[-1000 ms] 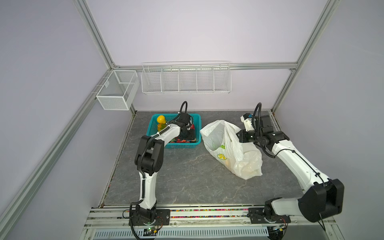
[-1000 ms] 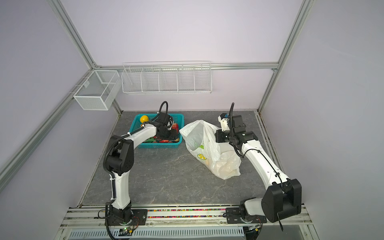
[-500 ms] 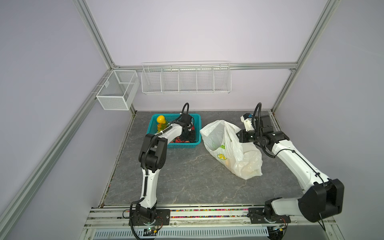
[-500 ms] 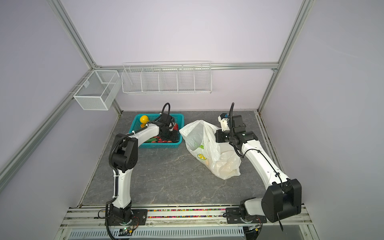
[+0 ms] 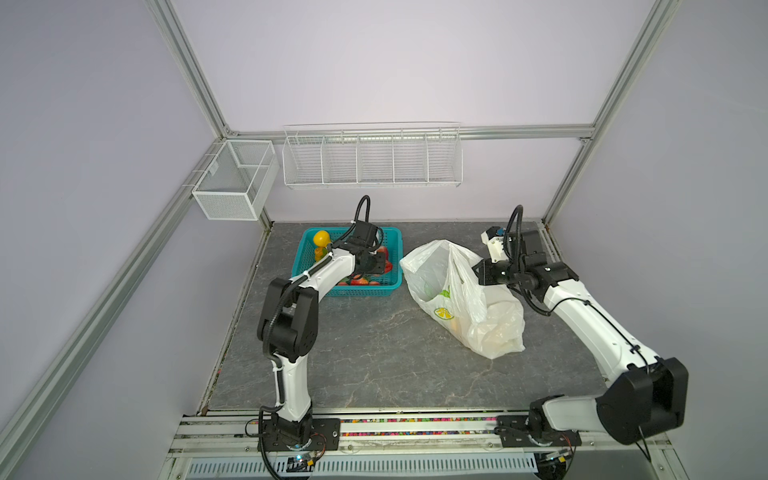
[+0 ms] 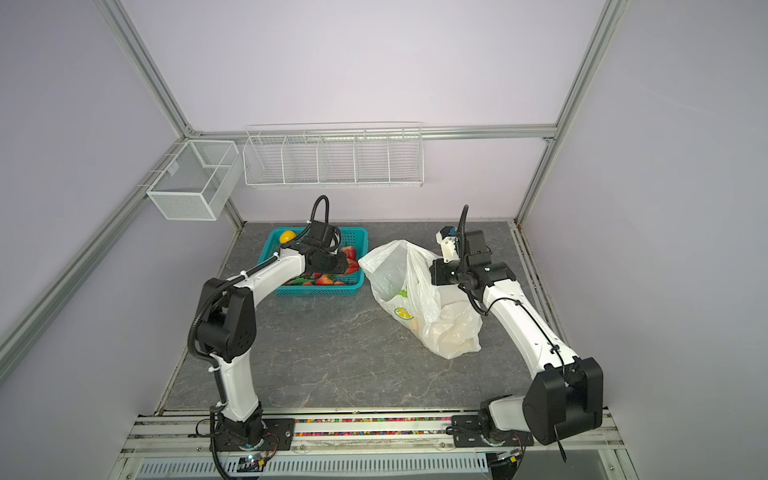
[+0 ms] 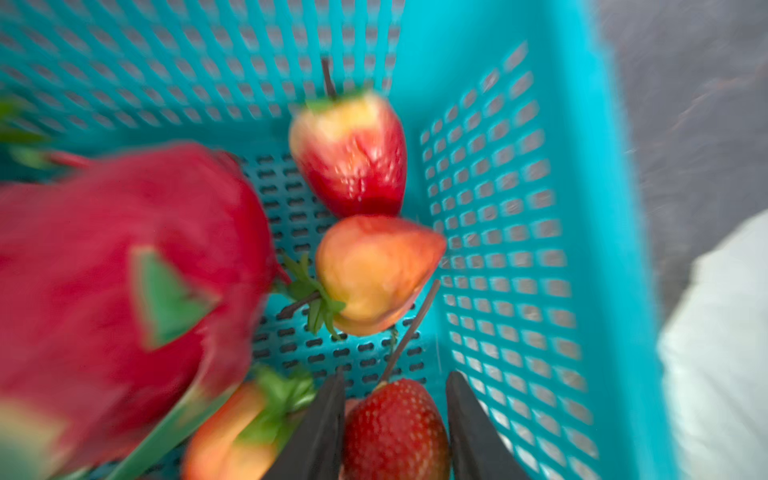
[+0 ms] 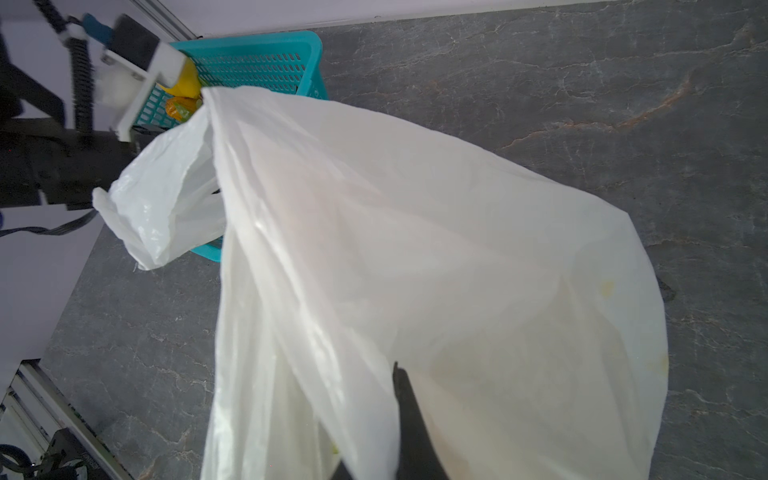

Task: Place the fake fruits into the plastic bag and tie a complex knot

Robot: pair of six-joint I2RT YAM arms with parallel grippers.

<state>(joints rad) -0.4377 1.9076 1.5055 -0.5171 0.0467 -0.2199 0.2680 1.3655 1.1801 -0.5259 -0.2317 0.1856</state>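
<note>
Grey marbled table (image 5: 374, 357), lilac walls (image 5: 374, 62), wire racks (image 5: 372, 160) on the back wall. Teal basket (image 5: 365, 291) at back left with fruits (image 5: 321, 239) inside. Bag (image 5: 492, 328) just right of it, slumped on the table, mouth toward the basket. On the bag's rim, side away from the basket: right gripper (image 5: 481, 271), clamped shut on the plastic, holding the mouth up and open. Down in the basket, by the wall nearest the bag: left gripper (image 7: 395, 379), jaws part-way apart and astride a strawberry (image 7: 395, 432), fingers (image 7: 324, 436) at or just off its flanks; firm hold or not, cannot tell. Close by: dragon fruit (image 7: 124, 270) and other strawberries (image 7: 353, 153). Handling, as a judgement: strawberry light, rigid, glossy and tapered, so apt to squirt out toward the tip; best taken across the widest part near the calyx, not by the thin stem. Bag thin, limp, slippery; keeps shape only where pinched, mouth likely to sag on any slip of the rim. Against the top views of a second back: bag, basket and right arm (image 5: 590, 320) unchanged; left gripper in the same part of the basket, left arm (image 5: 328, 270) barely shifted.
</note>
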